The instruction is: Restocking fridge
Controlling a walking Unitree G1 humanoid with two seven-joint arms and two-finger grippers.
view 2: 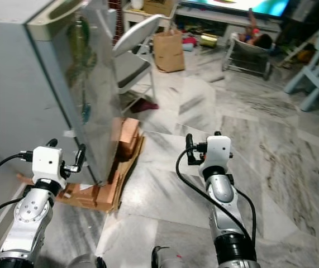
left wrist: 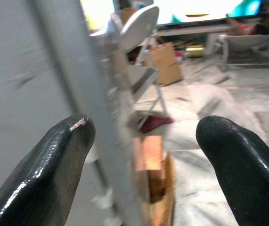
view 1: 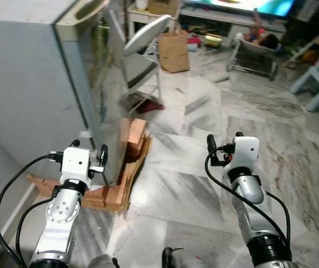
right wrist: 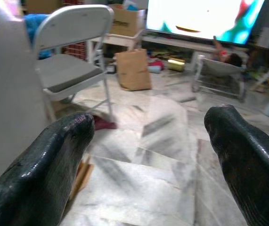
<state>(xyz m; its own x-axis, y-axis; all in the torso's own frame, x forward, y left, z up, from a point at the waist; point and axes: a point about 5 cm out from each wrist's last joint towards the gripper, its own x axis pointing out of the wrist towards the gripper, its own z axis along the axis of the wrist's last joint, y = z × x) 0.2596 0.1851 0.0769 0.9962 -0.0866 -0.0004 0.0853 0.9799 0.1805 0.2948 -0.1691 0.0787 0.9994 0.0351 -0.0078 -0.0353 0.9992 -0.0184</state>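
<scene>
Left and right grippers raised before the fridge. The fridge [view 1: 42, 84] is standing at the left of the scene, its grey side panel facing the camera and its reflective door [view 1: 104, 95] running along the right edge. Its base is resting on stacked wooden blocks and cardboard [view 1: 127, 167] on the marble floor [view 1: 204, 184]. The left gripper [view 1: 89, 152] is hovering near the door's lower corner; in the left wrist view its fingers [left wrist: 54, 169] are standing wide apart, with the door's edge lying between them and nothing held. The right gripper [view 1: 222, 146] is hanging to the right, well apart from the fridge and over bare floor; in the right wrist view its fingers [right wrist: 49, 165] are also spread wide and empty. Farther off, a folding chair [view 1: 145, 50] and a brown paper bag [view 1: 174, 51] are standing beyond the fridge.

Judged step — opening the door, since no goods are in either gripper. To do this well, the left gripper is probably best carried up to the recessed handle at the door's top edge [view 1: 86, 11] rather than pulling at the low corner, where leverage looks poor. The pull should be slow — the fridge may shift on its blocks.
</scene>
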